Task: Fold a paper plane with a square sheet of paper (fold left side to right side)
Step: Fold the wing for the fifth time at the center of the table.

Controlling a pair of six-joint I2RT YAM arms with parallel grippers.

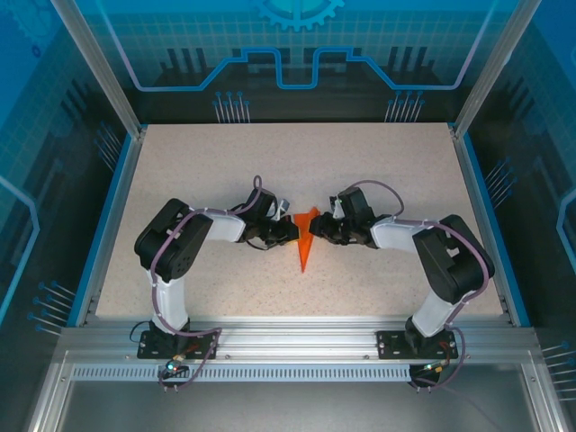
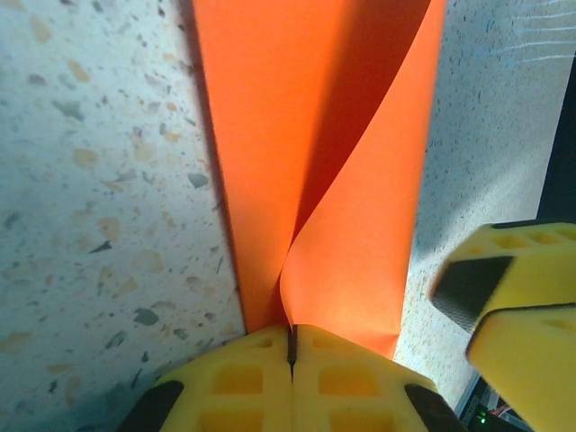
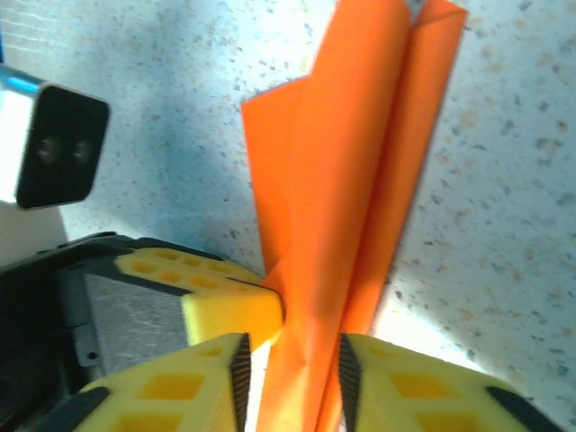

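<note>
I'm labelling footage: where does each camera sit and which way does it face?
Top external: above and behind, facing down at the table; both arms show, left gripper and right gripper flanking the orange paper.
Left wrist: looks along its shut fingers at the paper.
Right wrist: looks past its own fingers straddling the paper.
Shared: both wrist views show the paper and the other gripper.

The table has a flat, light beige speckled surface. Blue rails run along its left and right edges, and an aluminium frame runs along the near edge. On the surface, near the centre, lies a slim, pointed dart of bright orange folded paper. Its tip points toward the near edge, and one flap is raised off the surface.
</note>
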